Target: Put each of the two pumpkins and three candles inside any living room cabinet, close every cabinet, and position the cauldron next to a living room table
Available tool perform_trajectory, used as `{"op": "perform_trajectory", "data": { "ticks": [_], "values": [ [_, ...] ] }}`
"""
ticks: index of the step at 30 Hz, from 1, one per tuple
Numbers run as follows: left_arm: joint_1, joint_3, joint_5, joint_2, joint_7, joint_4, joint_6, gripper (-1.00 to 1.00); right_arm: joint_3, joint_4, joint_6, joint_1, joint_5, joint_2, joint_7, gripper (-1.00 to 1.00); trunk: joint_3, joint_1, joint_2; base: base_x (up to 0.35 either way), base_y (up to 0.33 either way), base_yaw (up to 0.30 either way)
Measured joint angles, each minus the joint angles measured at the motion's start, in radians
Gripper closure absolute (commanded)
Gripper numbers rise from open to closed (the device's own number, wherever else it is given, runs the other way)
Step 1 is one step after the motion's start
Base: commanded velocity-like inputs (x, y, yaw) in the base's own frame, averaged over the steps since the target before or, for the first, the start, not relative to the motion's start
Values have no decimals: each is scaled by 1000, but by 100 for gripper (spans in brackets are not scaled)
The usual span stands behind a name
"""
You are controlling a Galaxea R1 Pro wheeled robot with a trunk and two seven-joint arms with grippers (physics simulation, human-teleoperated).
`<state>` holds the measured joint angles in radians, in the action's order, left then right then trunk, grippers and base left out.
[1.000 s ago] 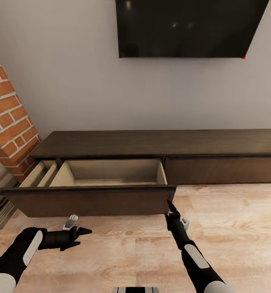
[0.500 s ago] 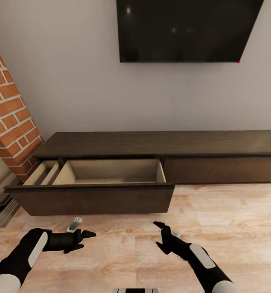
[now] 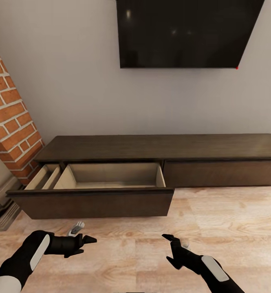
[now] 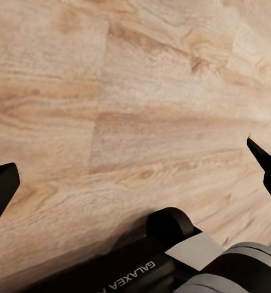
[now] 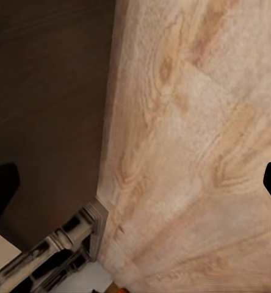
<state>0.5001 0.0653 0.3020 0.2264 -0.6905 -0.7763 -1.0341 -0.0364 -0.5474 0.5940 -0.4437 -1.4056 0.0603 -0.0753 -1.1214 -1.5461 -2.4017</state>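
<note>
The cabinet [image 3: 217,173] is a long low dark-brown unit against the grey wall. Its left drawer [image 3: 94,201] is pulled out, and the pale beige inside holds nothing; the right drawer front is shut. My left gripper [image 3: 87,245] hovers open over the floor in front of the drawer's left half. My right gripper [image 3: 166,246] is open too, apart from the drawer's right corner and nearer to me. The left gripper [image 4: 132,177] has only floor between its fingertips. Between the right gripper's fingertips [image 5: 1,189] lie the dark drawer front [image 5: 50,91] and floor. Pumpkins, candles and cauldron are out of view.
A black TV [image 3: 184,32] hangs on the wall above the cabinet. A brick chimney [image 3: 9,122] and a fireplace base [image 3: 1,211] stand at the left. Light wood floor [image 3: 233,228] spreads in front and to the right. My own base [image 4: 172,268] barely shows at the bottom edge, between the grippers.
My right gripper has drawn back from the open drawer's right corner toward me and spread its fingers. The whole view has shifted slightly, so the camera moved. The drawer stays open.
</note>
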Motion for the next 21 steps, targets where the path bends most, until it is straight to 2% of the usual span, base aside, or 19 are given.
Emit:
{"op": "perform_trajectory", "data": {
  "ticks": [4, 16, 21],
  "values": [
    [-1, -2, -1, -2, 0, 0, 0, -100, 0, 14, 1, 28, -4, 0, 0, -100, 13, 15, 28, 0, 0, 0],
    [-2, -3, -5, -2, 2, 0, 3, -100, -2, 22, -19, 36, 6, -3, 1, -100, 50, 61, 112, 0, 0, 0],
    [-2, -3, -6, 0, 2, 0, 3, -100, 0, 100, -48, 36, 6, -1, 7, -100, 66, 80, 147, 0, 0, 0]
  ]
}}
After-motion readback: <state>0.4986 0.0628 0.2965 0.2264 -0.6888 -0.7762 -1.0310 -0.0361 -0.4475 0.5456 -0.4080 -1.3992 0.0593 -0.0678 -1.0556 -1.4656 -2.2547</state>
